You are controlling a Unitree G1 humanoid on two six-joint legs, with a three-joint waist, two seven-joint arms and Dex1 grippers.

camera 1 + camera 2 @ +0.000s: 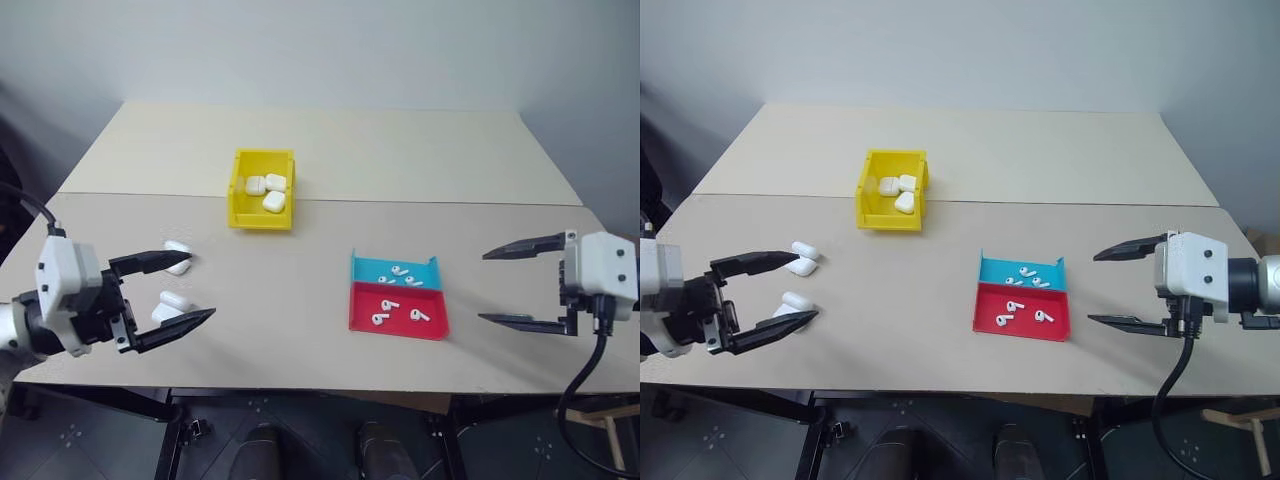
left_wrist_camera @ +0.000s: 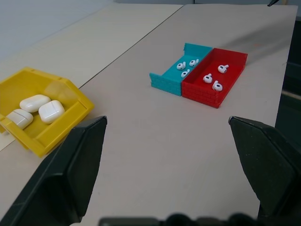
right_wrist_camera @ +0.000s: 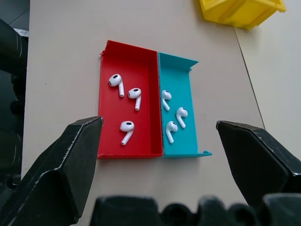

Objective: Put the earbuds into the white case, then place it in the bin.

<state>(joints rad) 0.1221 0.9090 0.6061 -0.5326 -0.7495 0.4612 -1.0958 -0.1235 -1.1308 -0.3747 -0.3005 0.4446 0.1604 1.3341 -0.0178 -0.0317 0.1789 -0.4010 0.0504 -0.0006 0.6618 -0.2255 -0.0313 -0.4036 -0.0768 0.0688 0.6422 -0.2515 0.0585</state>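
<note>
The yellow bin (image 1: 262,203) is the marker to read everything else from. It sits toward the far middle of the beige table (image 1: 330,290), straddling the seam where the two tabletops meet, and three closed white cases (image 1: 267,190) lie huddled together inside it.

Starting at the robot's left: the left gripper (image 1: 183,290) hangs over the table's near left part, well to the left of the bin and nearer the front edge, its two black fingers spread wide with nothing between them. Two more white cases lie loose on the tabletop there, down-left of the bin: one (image 1: 179,257) just beside the tip of the farther finger, the other (image 1: 171,306) by the nearer finger. Whether either finger touches a case I cannot tell.

Moving right past the bin, two shallow trays sit pressed side by side, down and to the right of the bin. The blue tray (image 1: 395,270) is the one nearer the bin; the red tray (image 1: 398,310) lies against its near side. Each holds three earbuds: the ones in the blue tray (image 3: 171,113) cluster together, the ones in the red tray (image 3: 124,96) lie a little more scattered.

Farthest right, well away from the bin and beyond the trays, the right gripper (image 1: 482,287) hovers over the table with its fingers also wide apart and empty, pointing in toward the trays.
</note>
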